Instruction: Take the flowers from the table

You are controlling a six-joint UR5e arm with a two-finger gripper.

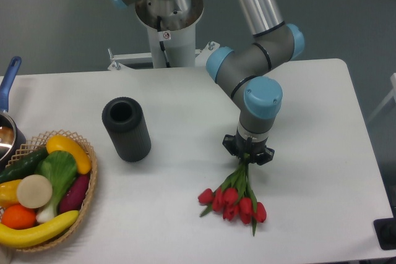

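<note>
White surface point(322, 153): smooth, bears everything.
Flowers point(234, 196): lying near the front edge, red buds toward the camera, stems running up into the tool.
Handling: probably light and floppy, buds crushable; the bundled stems are the place to hold.
Tool point(247, 154): pressed together around the stem ends.

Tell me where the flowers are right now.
The flowers lie on the table, right of centre near its front edge, stems running up into the gripper, which looks closed on them; the black cylinder stands well to their left.
</note>
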